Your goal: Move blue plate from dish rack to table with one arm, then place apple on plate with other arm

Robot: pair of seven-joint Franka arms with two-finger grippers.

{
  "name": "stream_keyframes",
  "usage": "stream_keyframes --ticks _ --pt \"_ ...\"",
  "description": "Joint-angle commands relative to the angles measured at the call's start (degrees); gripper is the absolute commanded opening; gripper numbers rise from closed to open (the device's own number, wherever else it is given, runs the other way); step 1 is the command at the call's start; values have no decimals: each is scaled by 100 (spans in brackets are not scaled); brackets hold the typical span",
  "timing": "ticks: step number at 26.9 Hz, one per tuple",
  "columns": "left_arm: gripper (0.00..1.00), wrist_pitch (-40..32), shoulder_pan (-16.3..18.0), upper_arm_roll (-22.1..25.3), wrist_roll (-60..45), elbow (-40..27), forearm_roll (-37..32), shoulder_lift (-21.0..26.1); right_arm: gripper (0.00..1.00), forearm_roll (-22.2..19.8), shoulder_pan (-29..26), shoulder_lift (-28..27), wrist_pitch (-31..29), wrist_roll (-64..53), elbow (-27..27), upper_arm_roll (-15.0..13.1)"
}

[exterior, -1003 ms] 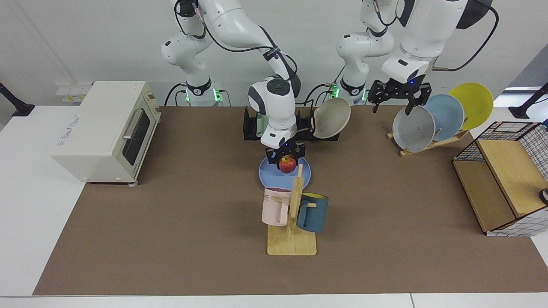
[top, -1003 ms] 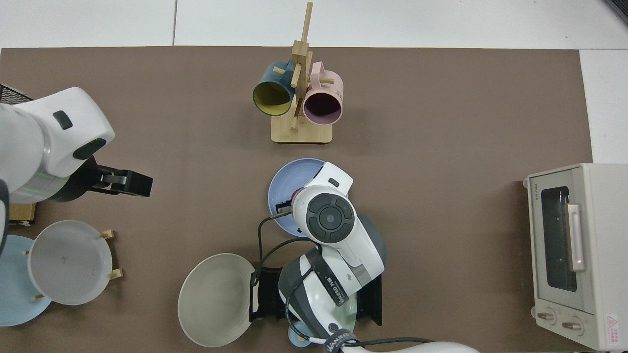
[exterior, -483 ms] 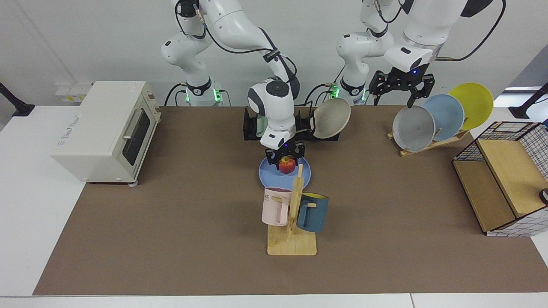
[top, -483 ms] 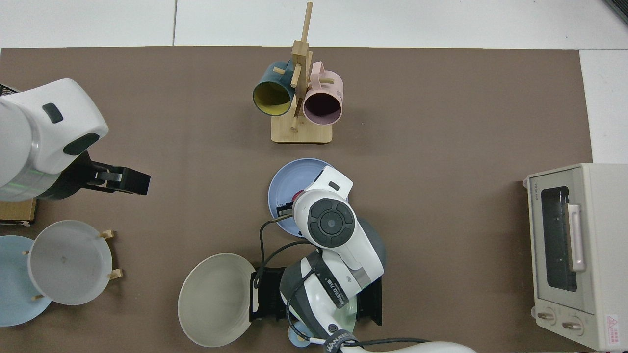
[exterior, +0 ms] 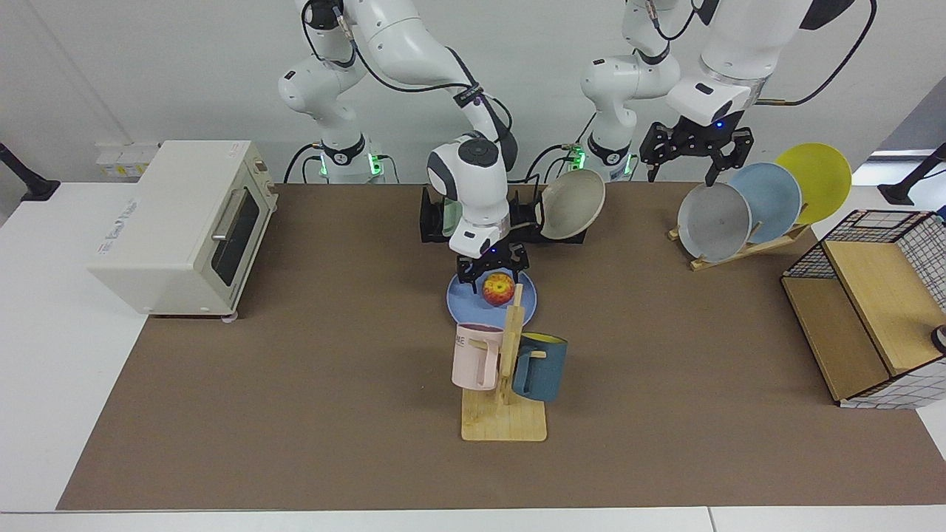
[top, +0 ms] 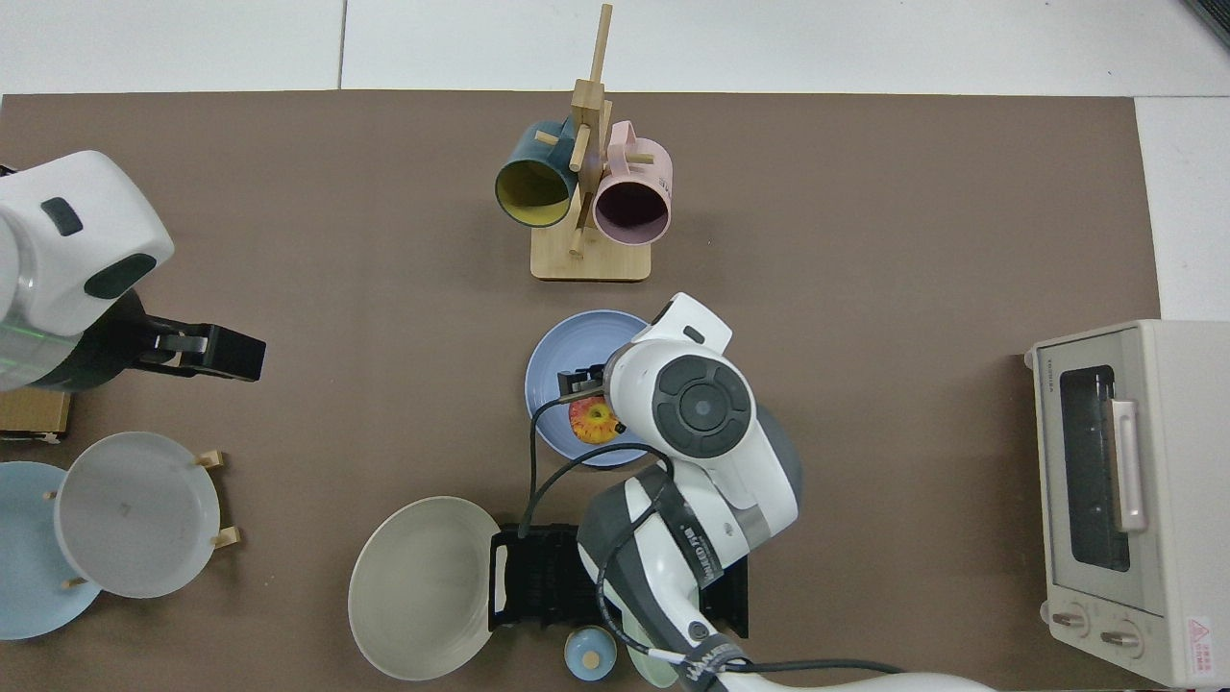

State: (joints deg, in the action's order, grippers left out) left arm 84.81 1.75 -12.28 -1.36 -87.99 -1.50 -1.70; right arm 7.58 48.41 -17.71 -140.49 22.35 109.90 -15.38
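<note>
Near frame centre in both views: apple (exterior: pixel 499 289) resting on the blue plate (exterior: pixel 464 301), plate flat on the table (exterior: pixel 295 414) mat just in front of the dish rack (exterior: pixel 432 222), right gripper (exterior: pixel 491 266) just above and behind the fruit with jaws spread and apparently clear of it, though the gap is hard to judge from across the table. Upper right of the facing view: left gripper (exterior: pixel 695 148) waiting with jaws spread above the grey plate (exterior: pixel 713 222), out of the way. Open mat either side for pulling back, but mug stand (exterior: pixel 504 384) close in front and rack close behind, so likely safest straight up.
</note>
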Motion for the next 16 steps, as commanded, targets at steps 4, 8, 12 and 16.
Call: stream_keyframes --ticks 4,8,12,16 --pt "100 -184 -70 94 -338 62 62 -41 100 -11 -850 997 1444 -310 -144 18" --pt "100 -245 -52 121 -373 62 176 -50 100 -37 -1088 1200 2033 -380 -267 -17" --pt "100 -254 -52 164 -303 62 115 -59 100 -292 -1342 1463 2491 -687 -294 -88" --pt "100 -245 -44 209 -321 62 88 -146 100 -415 -1702 1727 2938 -1301 -294 -79"
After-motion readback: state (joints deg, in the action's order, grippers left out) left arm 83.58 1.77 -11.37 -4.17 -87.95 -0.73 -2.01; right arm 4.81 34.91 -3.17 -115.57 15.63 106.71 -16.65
